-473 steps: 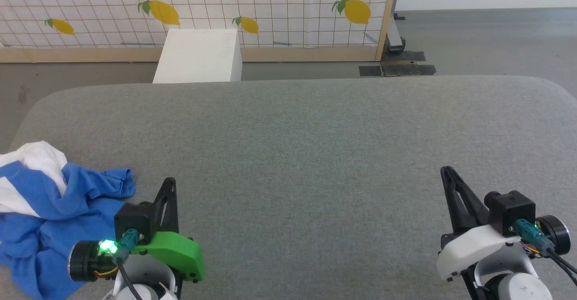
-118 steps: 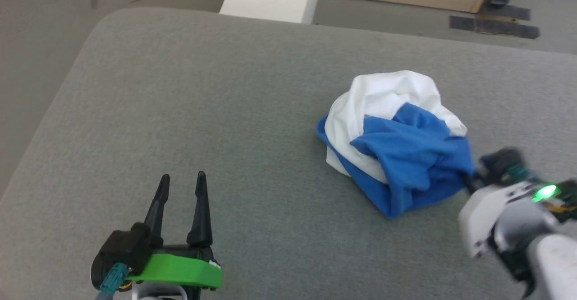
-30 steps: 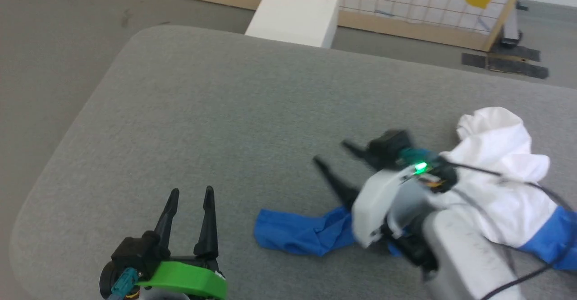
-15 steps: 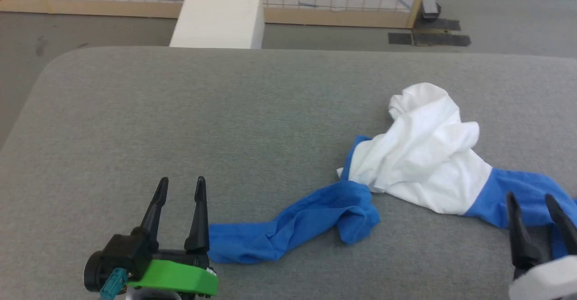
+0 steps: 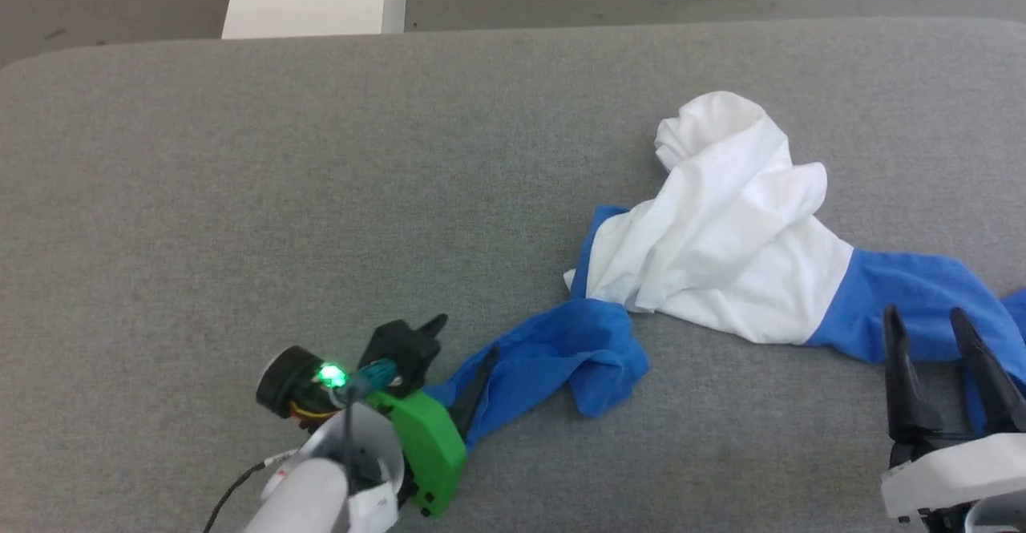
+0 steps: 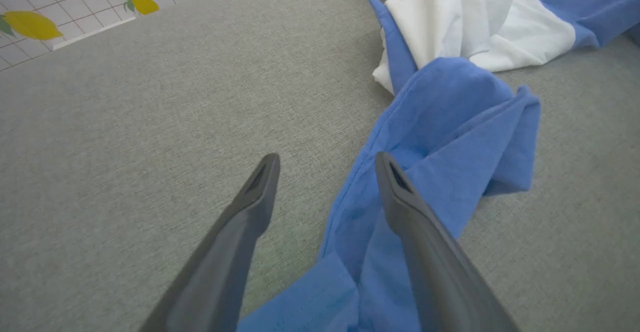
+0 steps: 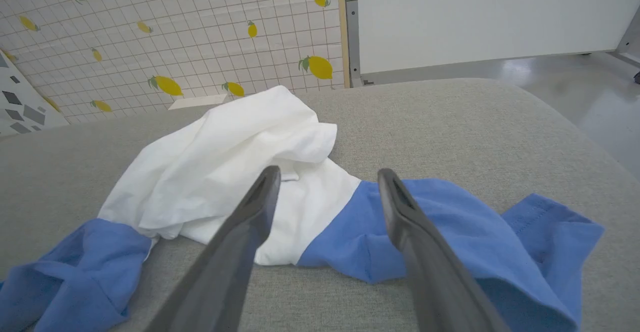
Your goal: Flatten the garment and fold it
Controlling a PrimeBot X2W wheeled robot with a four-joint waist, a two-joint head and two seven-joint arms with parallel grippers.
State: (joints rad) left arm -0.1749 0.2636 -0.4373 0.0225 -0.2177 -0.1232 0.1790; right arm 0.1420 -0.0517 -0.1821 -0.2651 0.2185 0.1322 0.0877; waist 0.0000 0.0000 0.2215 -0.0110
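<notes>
While both sit at the near edge of the grey padded table (image 5: 321, 156), I read left gripper (image 5: 458, 349) and right gripper (image 5: 923, 314) wide, gripping nothing, each over a blue sleeve. The raglan shirt (image 5: 721, 228) lies crumpled on the table's right half.

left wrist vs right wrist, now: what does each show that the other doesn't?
Left wrist: the open left gripper, poised over one sleeve's edge. Right wrist: the open right gripper, a white wall and shiny floor. Both: the garment with its white body and blue sleeves, the grey cushion, the lemon-print screen.
</notes>
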